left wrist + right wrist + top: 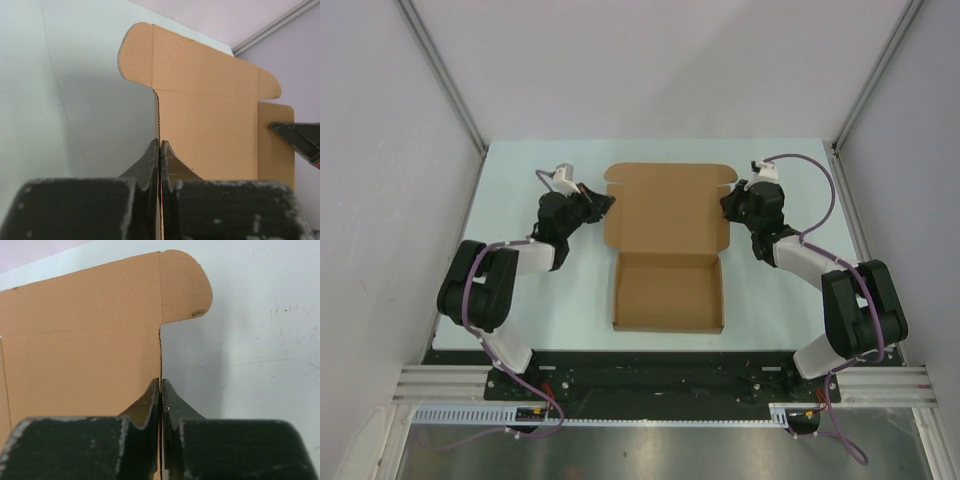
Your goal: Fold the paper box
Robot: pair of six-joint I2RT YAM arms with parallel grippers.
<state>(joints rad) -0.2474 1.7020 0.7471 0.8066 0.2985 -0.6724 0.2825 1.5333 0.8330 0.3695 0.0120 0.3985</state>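
Paper box (668, 215): lying mid-table (520, 300), open lid at the far end.
Left gripper (604, 205): clamping the lid's left edge.
Right gripper (727, 205): clamping the lid's right edge.
Done: near tray walls standing.
Remaining: lid flaps and closing, seemingly.

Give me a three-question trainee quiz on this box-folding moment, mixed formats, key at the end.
1. True or false: the left gripper is open and clear of the paper box.
2. Multiple choice: what is the right gripper doing? A. Pinching the right side edge of the box's lid. B. Holding the tray's near wall. C. Hovering with nothing between its fingers.
3. Fill in: seen from the top camera, the lid's rounded flaps sit at its corners ___ from the arm bases.

Key: 1 false; 2 A; 3 farthest.
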